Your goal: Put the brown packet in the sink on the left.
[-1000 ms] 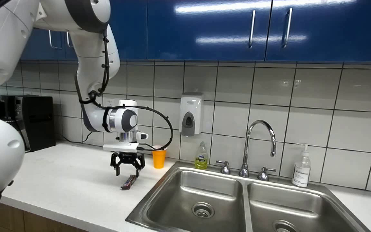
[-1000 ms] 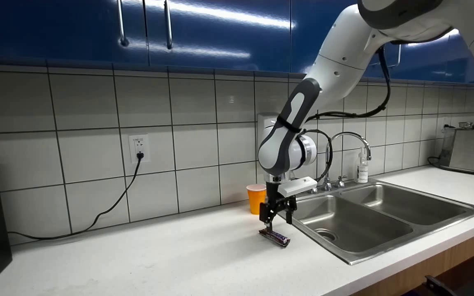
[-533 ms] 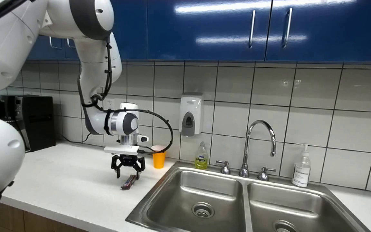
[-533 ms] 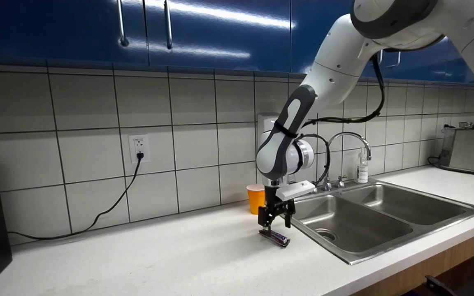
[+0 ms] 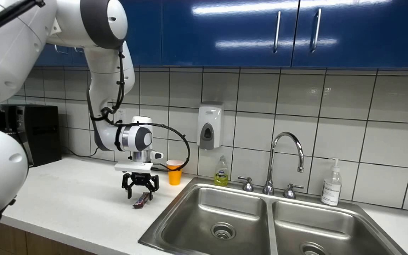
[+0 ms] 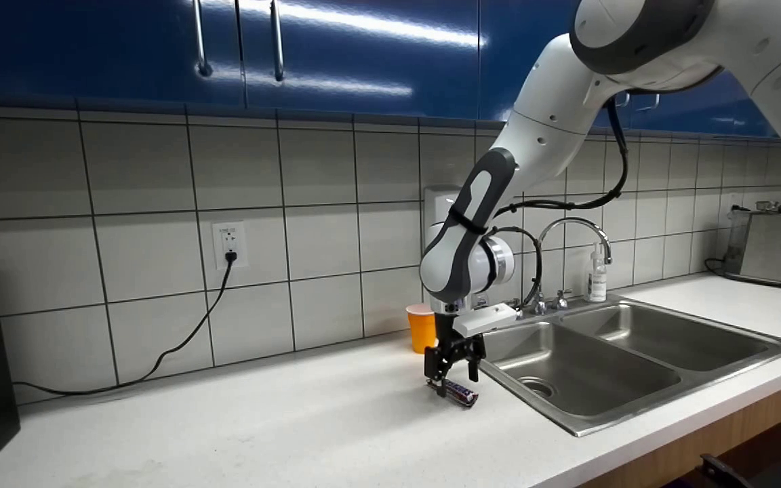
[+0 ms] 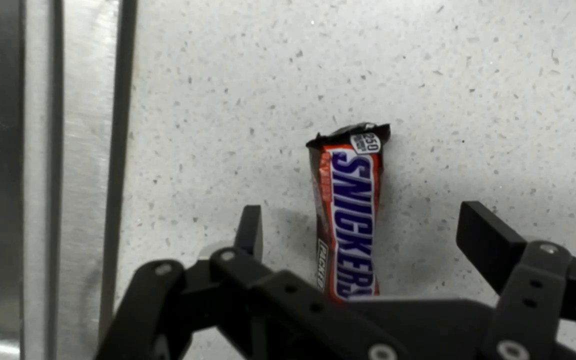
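Observation:
The brown packet [image 5: 141,200], a Snickers bar, lies on the white counter left of the sink. It also shows in an exterior view [image 6: 459,393] and in the wrist view [image 7: 350,200], where its lower end is hidden behind the gripper. My gripper [image 5: 140,197] points down, low over the counter, and is open. In the wrist view its fingers [image 7: 360,220] stand apart on either side of the packet, with gaps to both. In an exterior view one fingertip of the gripper [image 6: 457,385] overlaps the packet. The sink's left basin [image 5: 190,226] shows no object in it.
An orange cup [image 5: 175,176] stands behind the gripper near the wall. A soap bottle [image 5: 221,174], a faucet [image 5: 270,166] and a pump bottle [image 5: 331,187] stand along the sink's back. The raised metal sink rim [image 7: 88,100] runs beside the packet. A black appliance [image 5: 43,134] stands farther left.
My gripper has moved down towards the counter, and its fingers are now lower around the packet. The packet has not moved.

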